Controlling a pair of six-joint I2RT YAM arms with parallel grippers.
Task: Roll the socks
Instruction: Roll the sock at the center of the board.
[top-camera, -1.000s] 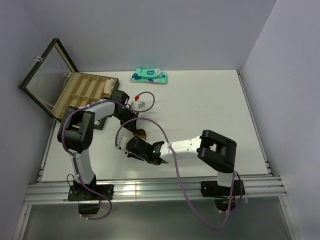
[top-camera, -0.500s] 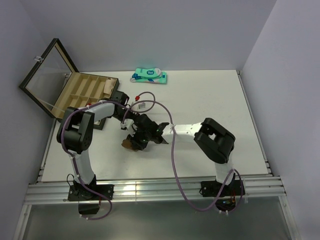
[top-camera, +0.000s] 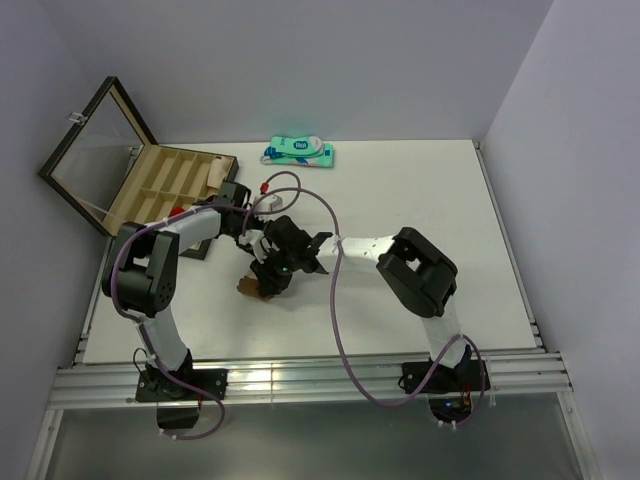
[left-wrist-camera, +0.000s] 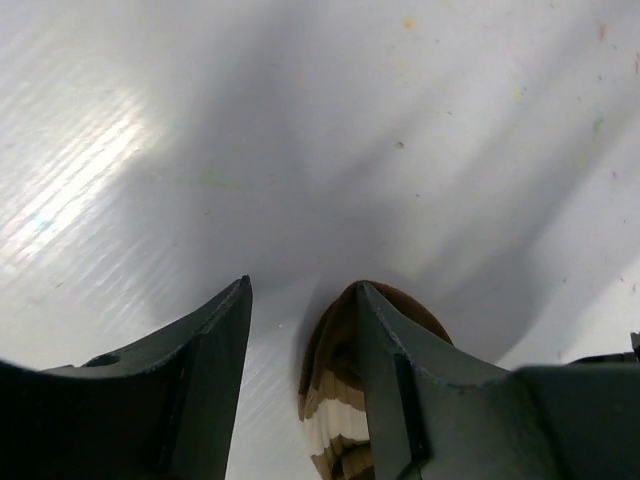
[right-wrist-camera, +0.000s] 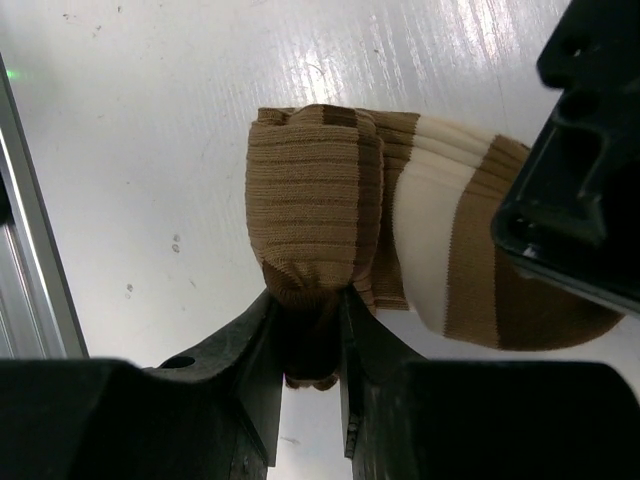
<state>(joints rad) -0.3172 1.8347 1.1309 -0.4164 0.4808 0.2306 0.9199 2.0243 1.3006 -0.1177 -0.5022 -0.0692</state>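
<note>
The brown sock (right-wrist-camera: 315, 190) is found on the counter (top-camera: 420, 220), left of the middle and between the two arms. It is partly doubled over: a folded brown bulge is stacked on the tan-and-brown striped length, which lies flat. The fold is judged to be held so that the roll does not spring open while it is turned further.

The right hand (right-wrist-camera: 308, 305) is clamped on the end of that bulge, its fingers nearly together with a pinch of brown fabric squeezed between them.

The left hand (left-wrist-camera: 303, 292) has just opened and is drawing away from the sock on its far side. Its fingers are spread apart and nothing is held between them; bare counter and the sock's edge are seen in the gap. The sock's rounded end is seen beside and partly behind one finger, but whether that finger touches the fabric cannot be told. The black sock cannot be made out in any view.
</note>
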